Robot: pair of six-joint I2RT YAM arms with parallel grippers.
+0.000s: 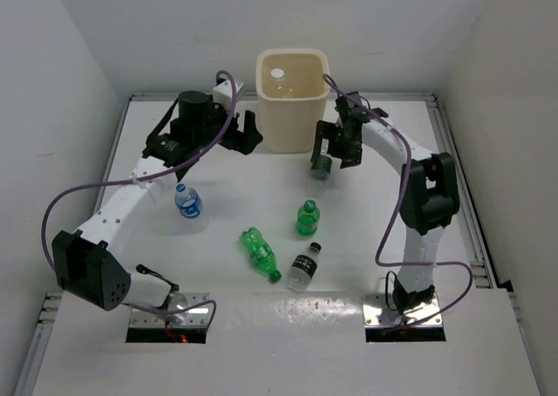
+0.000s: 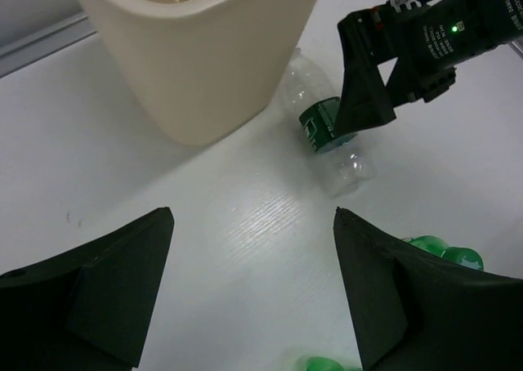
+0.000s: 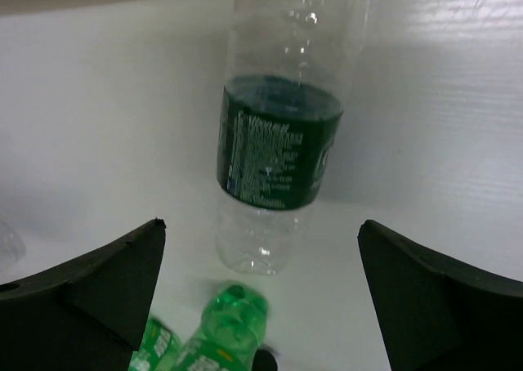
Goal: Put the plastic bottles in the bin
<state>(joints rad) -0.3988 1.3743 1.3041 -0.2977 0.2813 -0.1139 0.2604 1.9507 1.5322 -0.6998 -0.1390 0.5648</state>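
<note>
Clear bottle [image 3: 278, 142] lies just below the right gripper [image 3: 261, 224], wide open, empty (left gripper [image 2: 253, 224] likewise): lower, close across its middle.

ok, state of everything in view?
bin: upright, bottle inside
left gripper: open, empty
right gripper: open, over green-label bottle
green-label bottle: lying beside bin
blue-label bottle: on table
left green bottle: lying
right green bottle: looks upright
black-label bottle: lying
</note>
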